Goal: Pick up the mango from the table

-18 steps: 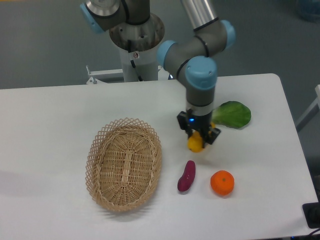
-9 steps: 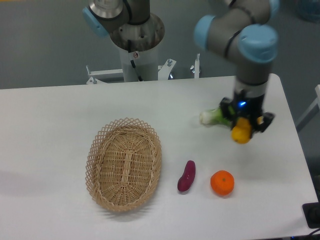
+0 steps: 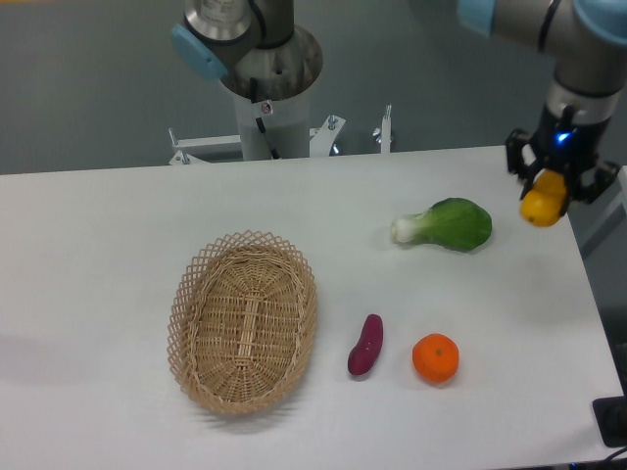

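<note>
The yellow-orange mango hangs in my gripper, lifted clear above the white table at its far right edge. The gripper's dark fingers are closed on the mango's upper part, so only its lower end shows. The arm reaches in from the upper right.
A woven oval basket lies left of centre. A purple sweet potato and a round orange lie near the front. A green leafy vegetable lies just left of the gripper. The robot's base stands at the back.
The gripper has carried the mango from the middle of the table to the right and upward, past the green vegetable, to the table's right edge.
</note>
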{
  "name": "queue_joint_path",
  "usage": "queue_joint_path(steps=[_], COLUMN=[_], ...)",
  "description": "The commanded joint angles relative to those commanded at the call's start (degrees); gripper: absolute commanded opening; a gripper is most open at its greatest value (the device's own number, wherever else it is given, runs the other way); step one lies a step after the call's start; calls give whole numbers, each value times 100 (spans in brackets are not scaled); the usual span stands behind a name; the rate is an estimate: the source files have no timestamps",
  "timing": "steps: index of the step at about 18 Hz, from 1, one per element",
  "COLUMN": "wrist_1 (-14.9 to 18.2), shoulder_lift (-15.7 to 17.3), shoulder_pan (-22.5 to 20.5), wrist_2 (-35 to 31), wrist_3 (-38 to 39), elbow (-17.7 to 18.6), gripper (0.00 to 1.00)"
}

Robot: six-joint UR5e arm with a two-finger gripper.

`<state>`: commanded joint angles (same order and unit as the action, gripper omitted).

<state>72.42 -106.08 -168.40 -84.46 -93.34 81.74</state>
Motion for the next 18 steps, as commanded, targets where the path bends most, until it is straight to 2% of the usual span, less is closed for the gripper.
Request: queue_joint_path(steps=[18], wrist_1=[-53], shoulder_lift=[88], shoulder_pan=[-132], wrist_2=[-9], wrist_3=[-123], elbow=[17], gripper=[56])
